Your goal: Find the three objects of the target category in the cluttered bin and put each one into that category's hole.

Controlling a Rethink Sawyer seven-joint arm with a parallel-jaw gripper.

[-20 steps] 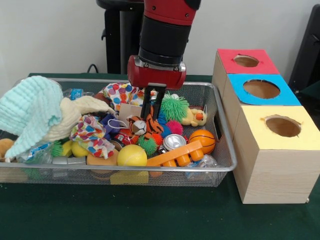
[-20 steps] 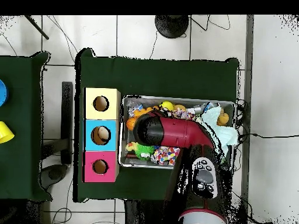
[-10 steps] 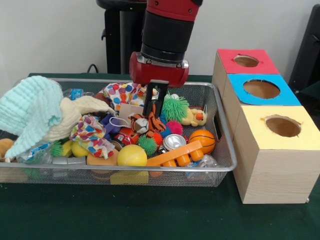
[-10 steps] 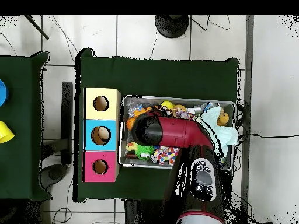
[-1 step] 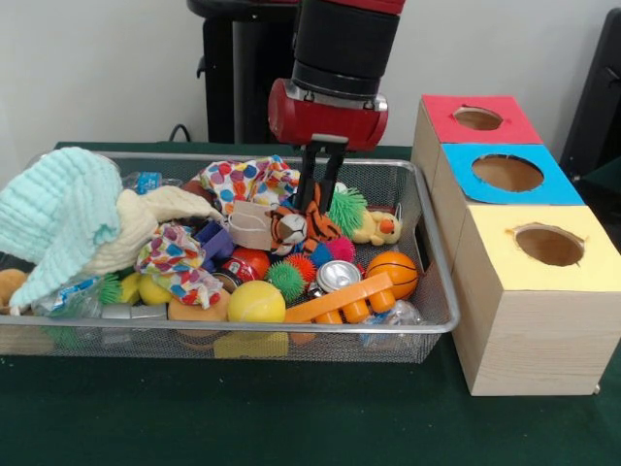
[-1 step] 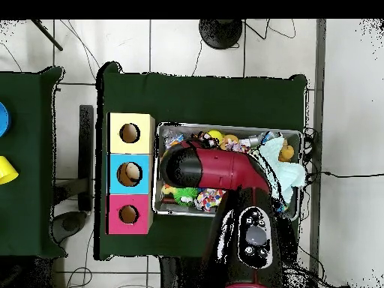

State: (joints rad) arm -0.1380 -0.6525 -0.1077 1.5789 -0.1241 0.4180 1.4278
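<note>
Gripper [image 5: 318, 199] clamps the tiger toy [image 5: 301, 227], lifted mid-bin [image 5: 439, 262], clear of the mesh walls.

Bin [image 5: 441, 291] left of boxes [image 5: 529, 291]; toys [image 5: 291, 282] inside bin

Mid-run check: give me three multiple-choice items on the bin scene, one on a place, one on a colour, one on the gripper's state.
1. Where is the orange basketball?
A. in the wire bin's corner nearest the boxes
B. on the blue box
C. under the mint cloth

2. Which box top is nearest the camera?
A. red
B. blue
C. yellow

3. The gripper is
A. open over the boxes
B. shut on the tiger plush
C. open, empty

Key: 1 A, beside the bin's end wall; 2 C, yellow box in front; 3 B, tiger lifted between the fingers.
</note>
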